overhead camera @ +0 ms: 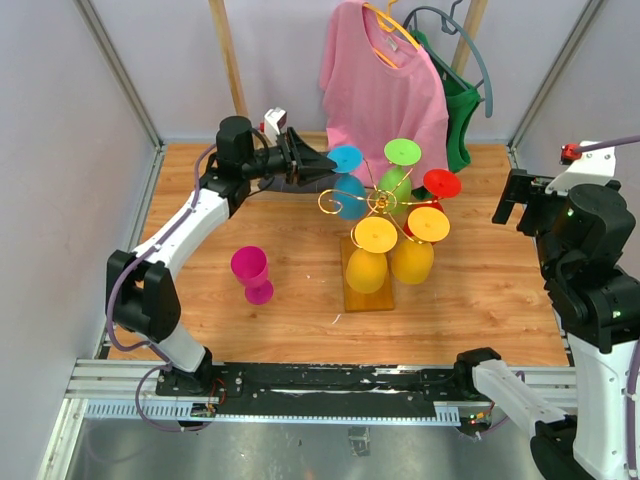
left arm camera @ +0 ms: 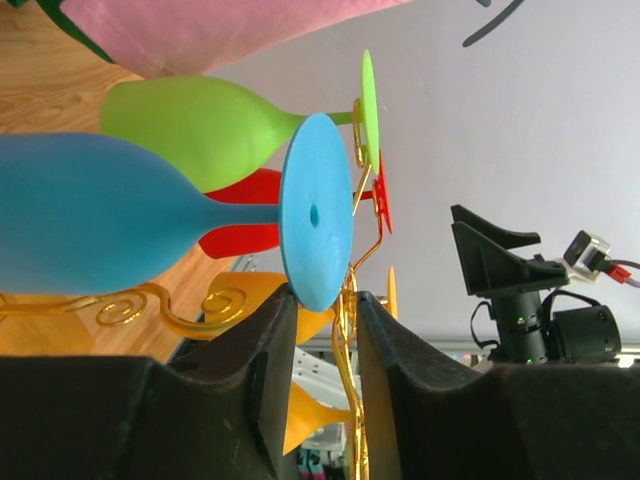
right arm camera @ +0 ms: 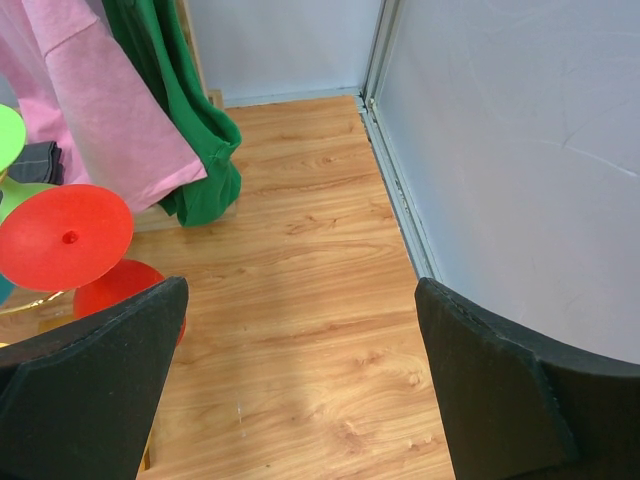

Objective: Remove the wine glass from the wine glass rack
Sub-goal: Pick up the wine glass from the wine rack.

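Observation:
The wine glass rack [overhead camera: 368,292], gold wire on a wooden block, stands mid-table with several coloured glasses hung upside down. A blue wine glass [overhead camera: 350,195] hangs on its left arm, foot [left arm camera: 315,215] upward. My left gripper [overhead camera: 325,163] reaches in from the left at foot height. In the left wrist view its gripper [left arm camera: 327,300] is narrowly open. The rim of the blue foot and a gold wire [left arm camera: 350,340] lie between the fingertips, the left finger [left arm camera: 270,350] touching the rim. My right gripper [right arm camera: 300,300] stands wide open over bare wood at the right, holding nothing.
A magenta glass [overhead camera: 252,273] stands upright on the table to the rack's left. Green [left arm camera: 200,125], red [right arm camera: 65,235] and yellow [overhead camera: 367,268] glasses crowd the rack. A pink shirt [overhead camera: 385,90] and a green garment [overhead camera: 458,120] hang behind it. Walls enclose the table.

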Robot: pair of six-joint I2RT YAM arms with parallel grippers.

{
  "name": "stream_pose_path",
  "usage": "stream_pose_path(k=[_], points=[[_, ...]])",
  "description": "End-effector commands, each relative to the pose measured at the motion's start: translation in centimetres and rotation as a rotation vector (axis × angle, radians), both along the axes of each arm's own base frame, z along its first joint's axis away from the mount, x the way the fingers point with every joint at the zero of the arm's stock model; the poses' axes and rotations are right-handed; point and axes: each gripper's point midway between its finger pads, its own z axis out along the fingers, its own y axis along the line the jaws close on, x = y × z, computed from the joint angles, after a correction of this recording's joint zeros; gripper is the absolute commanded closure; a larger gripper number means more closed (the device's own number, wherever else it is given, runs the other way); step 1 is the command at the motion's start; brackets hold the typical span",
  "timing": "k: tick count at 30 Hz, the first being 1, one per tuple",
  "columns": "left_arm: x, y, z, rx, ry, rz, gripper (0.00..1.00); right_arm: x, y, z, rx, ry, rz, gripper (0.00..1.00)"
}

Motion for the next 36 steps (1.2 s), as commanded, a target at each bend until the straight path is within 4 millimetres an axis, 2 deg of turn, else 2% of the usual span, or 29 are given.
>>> stream_pose_path(k=[1, 7, 18, 36], points=[[-0.6, -0.5, 0.0, -0.014, -0.015, -0.039, 0.7, -0.5, -0.6, -0.1, 0.007, -0.005, -0.031, 0.02], [-0.7, -0.5, 0.1, -0.015, -0.018, -0.041, 0.99, -0.6, -0.6, 0.0, 0.009, -0.008, -0.032, 0.01], [-1.0, -0.4, 0.4, -0.009, -0.022, -0.043, 1.0, -0.9, -0.7, -0.1, 0.012, -0.013, -0.032, 0.02], [-0.1, -0.9, 2.5, -0.029, -0.048, -0.05, 1.0, -0.9, -0.7, -0.5, 0.01, -0.004, -0.033, 0.01]])
